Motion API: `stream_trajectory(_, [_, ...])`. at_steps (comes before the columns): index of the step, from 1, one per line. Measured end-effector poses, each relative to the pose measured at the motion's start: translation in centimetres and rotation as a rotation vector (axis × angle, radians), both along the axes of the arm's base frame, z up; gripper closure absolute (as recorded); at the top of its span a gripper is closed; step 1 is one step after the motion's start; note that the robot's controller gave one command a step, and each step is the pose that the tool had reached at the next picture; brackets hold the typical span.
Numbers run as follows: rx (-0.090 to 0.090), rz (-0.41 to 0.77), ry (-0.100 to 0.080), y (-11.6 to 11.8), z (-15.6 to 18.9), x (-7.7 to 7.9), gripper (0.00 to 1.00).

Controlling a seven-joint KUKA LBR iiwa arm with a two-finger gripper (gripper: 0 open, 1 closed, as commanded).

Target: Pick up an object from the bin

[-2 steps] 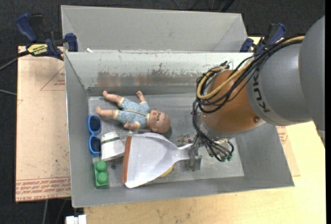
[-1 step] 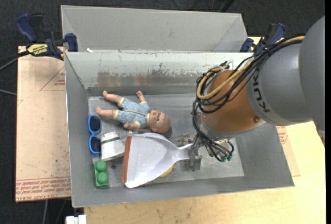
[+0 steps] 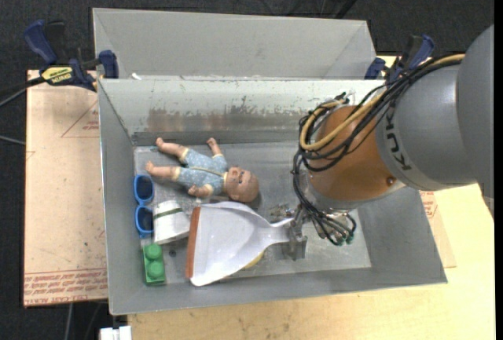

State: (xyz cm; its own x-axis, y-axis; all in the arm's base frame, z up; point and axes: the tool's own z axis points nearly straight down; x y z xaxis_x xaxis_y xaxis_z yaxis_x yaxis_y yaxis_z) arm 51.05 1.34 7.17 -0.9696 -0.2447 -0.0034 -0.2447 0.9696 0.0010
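Grey bin, and the arm is low over its right half. The white dustpan lies on the floor front and centre, long axis running left to right, handle end meeting the gripper, scoop stretching away leftward. Spread or closed? Can't tell from here. The doll lies just behind, with a green block far left.

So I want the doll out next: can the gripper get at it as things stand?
Probably yes. The doll lies uncovered on the bin floor, and the gripper hangs close beside it, by the handle of the white dustpan.
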Motion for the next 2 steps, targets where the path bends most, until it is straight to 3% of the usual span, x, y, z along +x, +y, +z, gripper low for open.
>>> stream_trajectory(2, [0.0, 0.001, 0.003, 0.0, 2.2, -0.1, 1.0])
